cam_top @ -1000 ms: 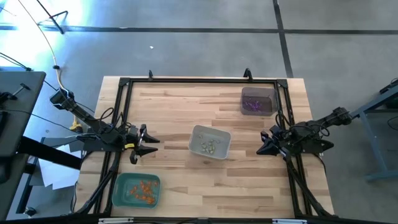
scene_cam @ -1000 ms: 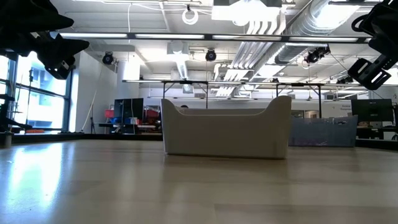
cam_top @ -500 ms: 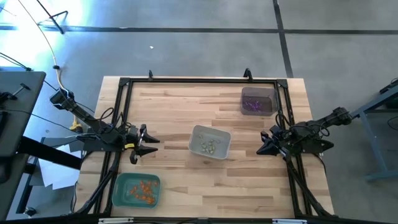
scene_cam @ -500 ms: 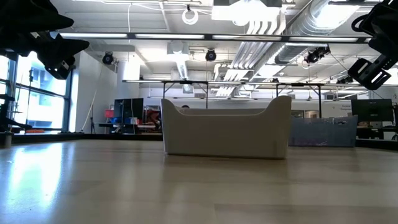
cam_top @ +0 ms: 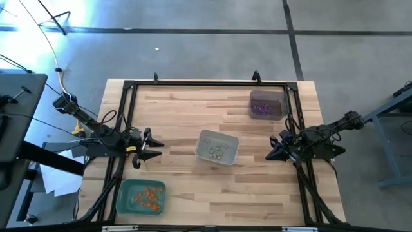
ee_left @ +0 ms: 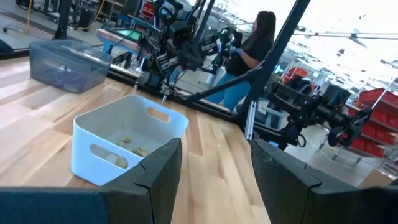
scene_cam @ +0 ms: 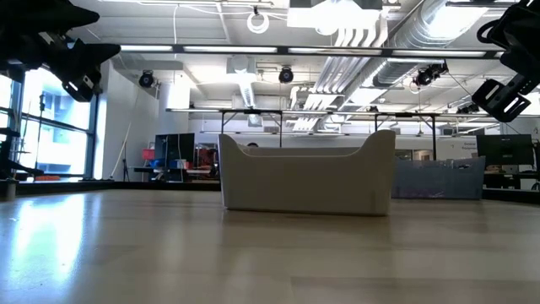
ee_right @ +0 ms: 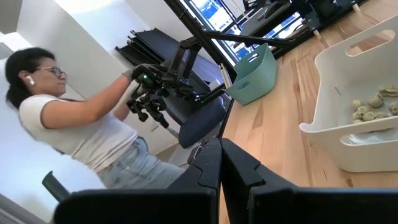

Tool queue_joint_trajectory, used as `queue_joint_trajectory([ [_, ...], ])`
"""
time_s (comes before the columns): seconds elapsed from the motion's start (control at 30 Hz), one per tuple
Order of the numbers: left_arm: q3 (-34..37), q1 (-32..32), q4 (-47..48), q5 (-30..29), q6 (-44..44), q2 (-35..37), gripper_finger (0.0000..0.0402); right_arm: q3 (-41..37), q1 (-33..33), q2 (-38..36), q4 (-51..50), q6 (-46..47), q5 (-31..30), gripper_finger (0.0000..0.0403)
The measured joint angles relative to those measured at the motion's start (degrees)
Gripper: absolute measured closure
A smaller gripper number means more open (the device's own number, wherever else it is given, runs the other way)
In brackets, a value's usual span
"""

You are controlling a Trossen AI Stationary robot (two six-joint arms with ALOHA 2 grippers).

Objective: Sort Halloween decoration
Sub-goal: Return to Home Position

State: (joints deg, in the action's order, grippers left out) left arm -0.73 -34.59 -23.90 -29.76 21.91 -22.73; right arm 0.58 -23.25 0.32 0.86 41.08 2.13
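The Halloween decoration lies sorted in three trays. Orange trinkets (cam_top: 149,197) fill a green tray (cam_top: 126,193) at the near left. Pale trinkets (cam_top: 217,152) lie in a whitish tray (cam_top: 205,138) at mid table. Purple trinkets (cam_top: 262,110) sit in a dark tray (cam_top: 264,96) at the far right. My left gripper (cam_top: 153,149) hovers open left of the whitish tray (ee_left: 93,134), nothing between its fingers (ee_left: 155,177). My right gripper (cam_top: 269,153) hovers shut right of that tray (ee_right: 348,81), its fingers (ee_right: 211,168) empty.
A black frame (cam_top: 206,83) runs around the wooden table top. A person (ee_right: 74,118) works a set of control arms beyond the table's near side. Bare wood lies between the trays and along the near edge (scene_cam: 270,253).
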Motion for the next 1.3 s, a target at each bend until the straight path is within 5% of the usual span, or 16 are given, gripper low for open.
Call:
queue_joint_trajectory([
  [0.47,0.0,0.0,6.7,0.2,0.0,0.5,0.022,0.0,0.0,0.0,0.0,0.0,0.0,0.0402],
  [0.67,0.0,-0.4,19.4,2.4,-0.2,11.9,0.022,0.0,0.0,0.0,0.0,0.0,0.0,0.0402],
  [0.9,0.0,-0.2,20.5,7.0,-6.0,22.5,0.022,0.0,0.0,0.0,0.0,0.0,0.0,0.0402],
  [1.3,0.0,0.1,20.3,6.6,-6.0,22.5,0.022,0.0,0.0,0.0,0.0,0.0,0.0,0.0402],
])
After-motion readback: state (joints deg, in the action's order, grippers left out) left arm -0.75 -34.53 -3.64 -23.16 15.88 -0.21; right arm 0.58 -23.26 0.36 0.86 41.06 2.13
